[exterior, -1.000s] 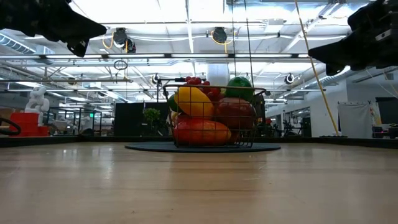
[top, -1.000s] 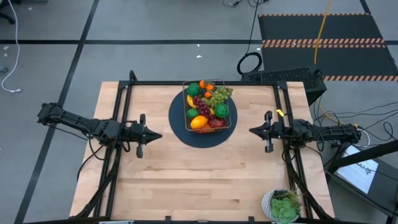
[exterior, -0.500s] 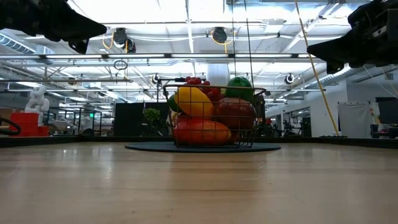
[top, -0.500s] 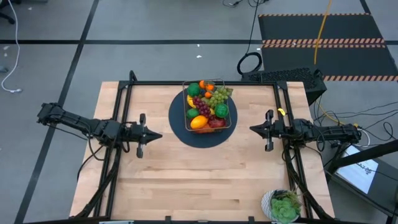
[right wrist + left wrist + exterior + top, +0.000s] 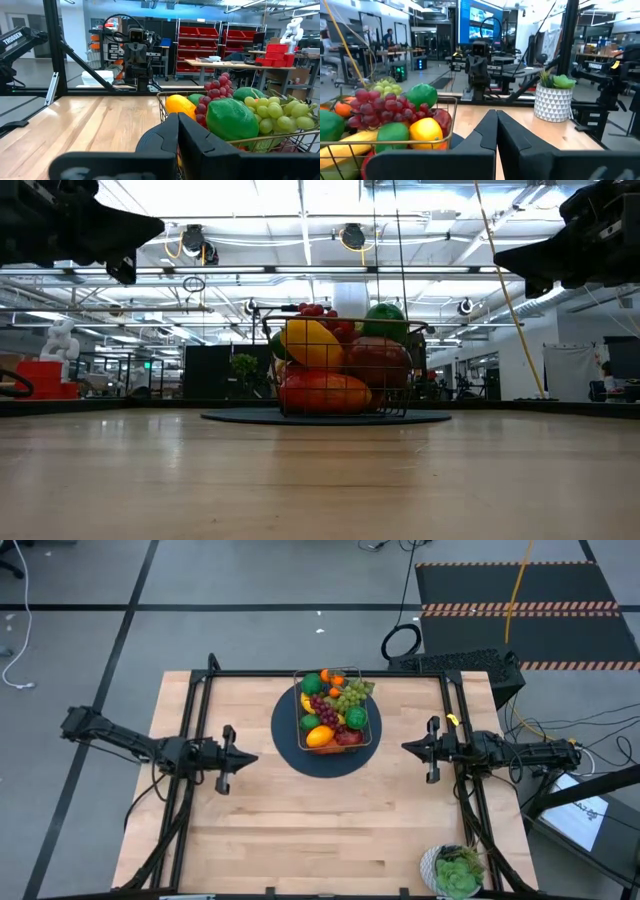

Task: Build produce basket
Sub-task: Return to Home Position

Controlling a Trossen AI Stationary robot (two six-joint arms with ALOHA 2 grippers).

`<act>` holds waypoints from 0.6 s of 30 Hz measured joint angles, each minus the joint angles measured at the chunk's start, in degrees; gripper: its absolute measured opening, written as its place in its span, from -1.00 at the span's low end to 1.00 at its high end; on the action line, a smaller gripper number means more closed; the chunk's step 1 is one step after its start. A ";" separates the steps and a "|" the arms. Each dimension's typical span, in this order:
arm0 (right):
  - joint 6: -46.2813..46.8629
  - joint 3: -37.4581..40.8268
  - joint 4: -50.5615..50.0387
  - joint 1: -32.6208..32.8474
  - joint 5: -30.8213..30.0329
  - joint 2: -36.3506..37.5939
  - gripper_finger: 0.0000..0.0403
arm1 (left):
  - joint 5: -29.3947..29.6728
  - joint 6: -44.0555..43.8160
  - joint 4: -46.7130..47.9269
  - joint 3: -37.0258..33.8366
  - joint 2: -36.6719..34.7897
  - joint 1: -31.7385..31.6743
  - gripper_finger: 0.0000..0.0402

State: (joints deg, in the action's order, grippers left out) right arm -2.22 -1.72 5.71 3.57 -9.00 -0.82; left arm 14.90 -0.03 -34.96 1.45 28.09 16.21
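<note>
Produce [image 5: 335, 710] in basket [image 5: 298, 712] on mat [image 5: 326, 763], between left pincer [image 5: 254, 758] and right pincer [image 5: 405, 748]

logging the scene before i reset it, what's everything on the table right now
table: one, light wood, under both arms
mat: one, round, dark blue, far middle of the table
basket: one, gold-toned wire, on the mat
produce: one heap, mixed colours, filling the basket
purple grapes: one bunch, middle of the heap
green grapes: one bunch, far right side of the heap
plant: one, green in a white pot, near right corner of the table
left gripper: one, dark, shut, left of the mat, pointing at it
right gripper: one, dark, shut, right of the mat, pointing at it
</note>
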 joint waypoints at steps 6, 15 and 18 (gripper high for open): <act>0.02 0.00 0.03 0.00 0.01 0.00 -1.00 | -1.18 2.09 2.96 -0.91 -4.15 -0.54 -0.99; 0.01 0.00 0.03 0.00 0.03 0.00 -1.00 | -8.15 1.86 12.96 -0.89 -12.19 -4.71 -1.00; 0.02 0.00 0.03 0.00 0.03 0.00 -1.00 | -8.85 1.86 14.93 -0.89 -14.71 -5.85 -1.00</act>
State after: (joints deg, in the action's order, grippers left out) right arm -2.20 -1.72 5.74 3.58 -8.97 -0.82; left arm 6.05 1.83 -20.03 0.56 13.38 10.36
